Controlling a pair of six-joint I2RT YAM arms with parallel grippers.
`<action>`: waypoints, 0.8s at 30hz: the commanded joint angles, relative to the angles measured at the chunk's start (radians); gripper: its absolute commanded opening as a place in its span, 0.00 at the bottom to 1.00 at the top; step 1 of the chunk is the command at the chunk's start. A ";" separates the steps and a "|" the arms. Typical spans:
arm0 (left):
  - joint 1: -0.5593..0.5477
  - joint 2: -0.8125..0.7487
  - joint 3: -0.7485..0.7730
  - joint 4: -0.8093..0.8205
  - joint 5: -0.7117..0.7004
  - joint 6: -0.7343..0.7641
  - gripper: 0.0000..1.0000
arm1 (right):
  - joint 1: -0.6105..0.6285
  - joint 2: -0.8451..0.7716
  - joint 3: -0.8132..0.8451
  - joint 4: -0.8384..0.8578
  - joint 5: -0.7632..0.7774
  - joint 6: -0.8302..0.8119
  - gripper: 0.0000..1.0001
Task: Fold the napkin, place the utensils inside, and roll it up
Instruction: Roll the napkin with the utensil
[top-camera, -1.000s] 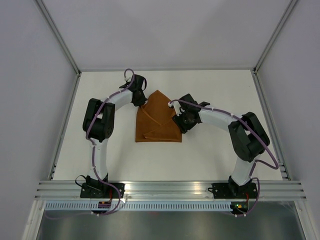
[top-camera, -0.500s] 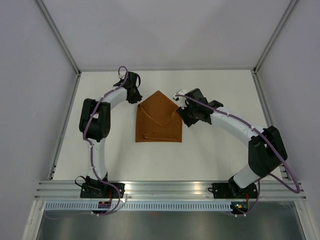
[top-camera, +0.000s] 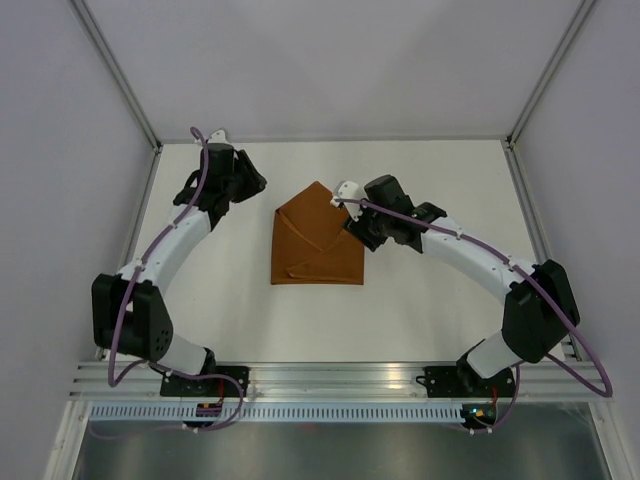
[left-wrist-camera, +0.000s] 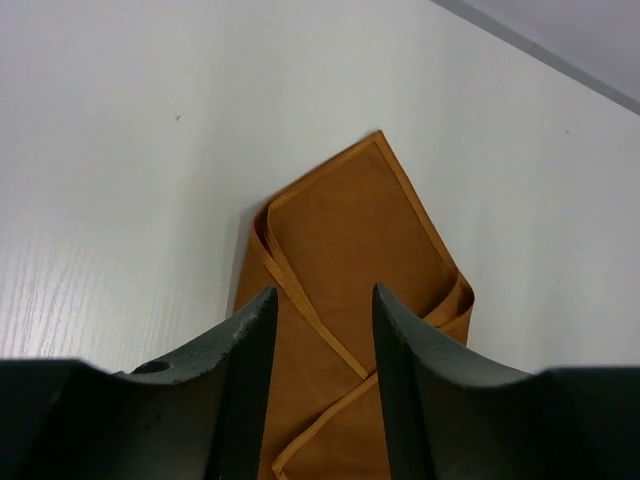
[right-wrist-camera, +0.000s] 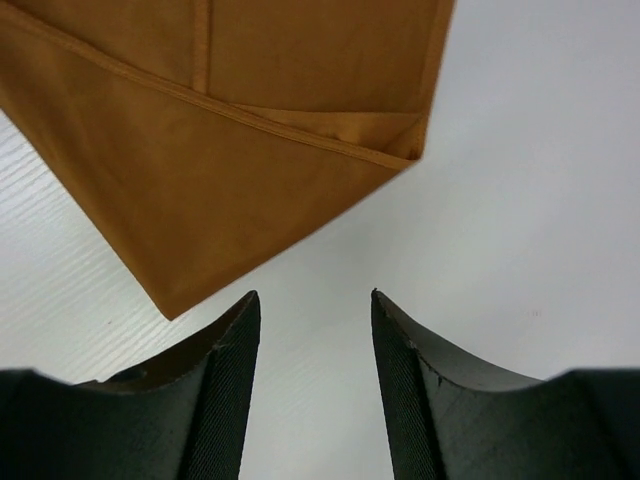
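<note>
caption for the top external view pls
Folded orange napkin on the table, left hand open clear of it, right hand open at its right edge.

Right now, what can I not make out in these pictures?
- Top view: the right arm covers the right edge of the napkin.
- Left wrist view: the left gripper's fingers hide the napkin's near part.
- Right wrist view: the top edge cuts off most of the napkin.
- No utensils in any view.

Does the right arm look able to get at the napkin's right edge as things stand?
Probably yes. The right hand hangs open close by the napkin's right edge, with only bare table between them. The left hand sits apart on the napkin's other side, out of the way.
</note>
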 joint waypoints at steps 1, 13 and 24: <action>-0.038 -0.142 -0.084 0.025 0.047 0.070 0.50 | 0.040 0.043 -0.025 0.047 -0.084 -0.148 0.55; -0.042 -0.532 -0.141 -0.101 -0.017 0.124 0.61 | 0.193 0.209 -0.064 0.190 -0.089 -0.234 0.60; -0.044 -0.550 -0.127 -0.121 -0.002 0.136 0.63 | 0.264 0.269 -0.047 0.207 -0.091 -0.253 0.56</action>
